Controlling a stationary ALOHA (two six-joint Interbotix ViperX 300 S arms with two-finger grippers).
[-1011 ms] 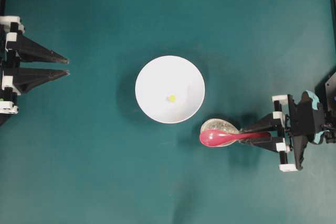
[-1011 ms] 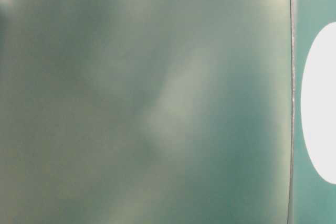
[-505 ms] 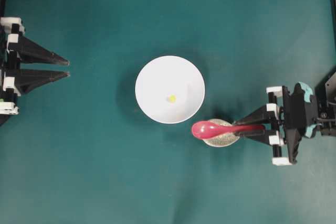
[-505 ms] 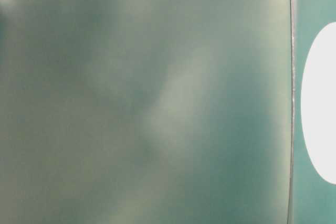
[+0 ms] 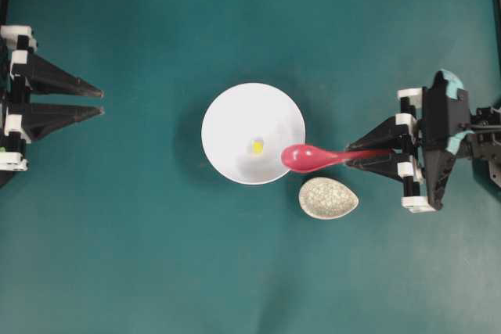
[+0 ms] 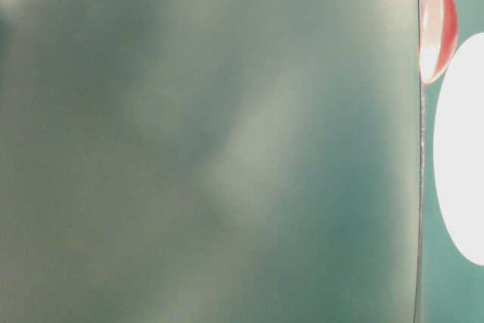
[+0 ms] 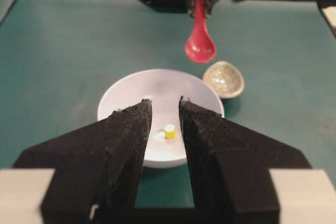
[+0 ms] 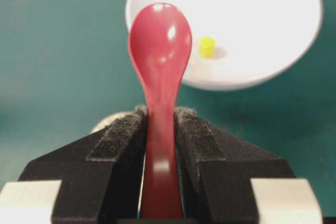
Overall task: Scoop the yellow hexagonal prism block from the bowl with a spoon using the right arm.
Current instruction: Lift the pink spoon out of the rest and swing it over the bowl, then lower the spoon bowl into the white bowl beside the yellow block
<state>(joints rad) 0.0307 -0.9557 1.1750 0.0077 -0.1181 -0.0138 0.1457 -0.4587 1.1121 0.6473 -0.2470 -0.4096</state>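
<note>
Mostly blurred table-level view; spoon (image 6: 437,24) edge-cropped.

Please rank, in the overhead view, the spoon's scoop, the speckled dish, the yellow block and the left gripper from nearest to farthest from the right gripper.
From the right gripper, which is shut on the spoon's handle:
1. Spoon's scoop, just left, over the bowl's right rim.
2. Speckled dish, below and left; too close to the scoop to separate surely.
3. Yellow block, inside the bowl.
4. Left gripper, far left edge.

Block (image 5: 257,146) in bowl (image 5: 227,115); spoon (image 5: 309,158) over bowl's right rim; dish (image 5: 328,198) beside bowl.
</note>
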